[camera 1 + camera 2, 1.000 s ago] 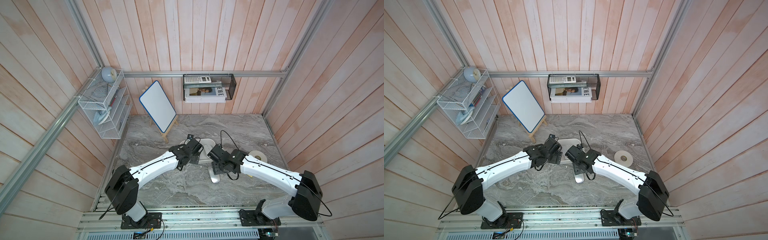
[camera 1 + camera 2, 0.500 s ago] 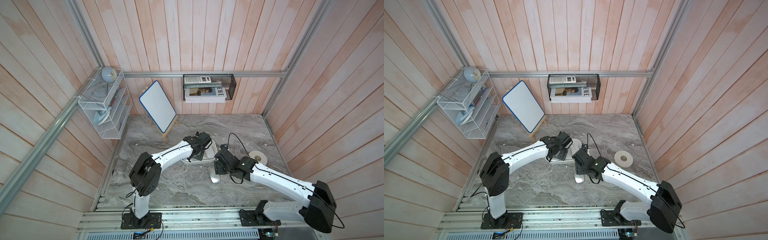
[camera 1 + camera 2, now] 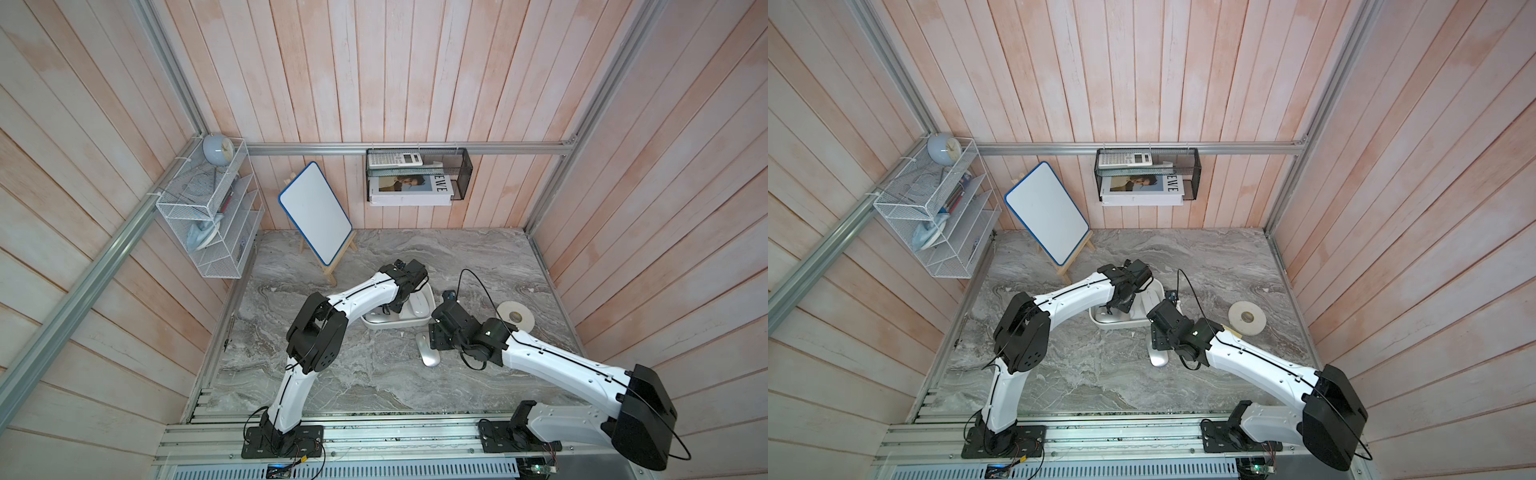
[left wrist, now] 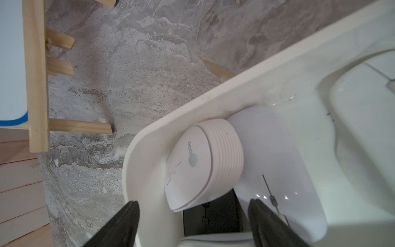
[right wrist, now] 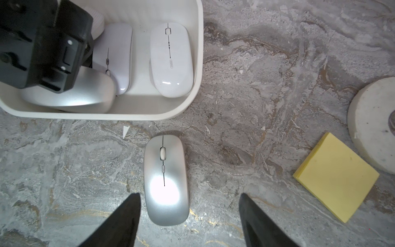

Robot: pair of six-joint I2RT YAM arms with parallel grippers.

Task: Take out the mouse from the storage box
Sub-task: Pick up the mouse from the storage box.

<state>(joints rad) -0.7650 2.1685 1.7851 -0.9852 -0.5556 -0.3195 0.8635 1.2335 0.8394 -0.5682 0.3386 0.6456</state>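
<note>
Over the storage box's [image 5: 198,64] corner my left gripper [image 4: 193,204] has just arrived, fingers apart, facing a ribbed mouse [image 4: 205,162] inside. My right gripper [image 5: 189,195], fingers apart too, hovers over the silver mouse [image 5: 165,181] just outside it. Next pick, I judge.

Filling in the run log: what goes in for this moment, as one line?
left claw: open, over white plastic storage box | right claw: open, above silver oval mouse on grey marble tabletop

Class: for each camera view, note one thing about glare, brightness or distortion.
Right wrist view: a blown-out glare patch on the silver mouse lying on the table. Left wrist view: dimmer, only small highlights on the glossy white mouse. Both top views: wide-angle lens, the wall planks fan outward, even lighting.
</note>
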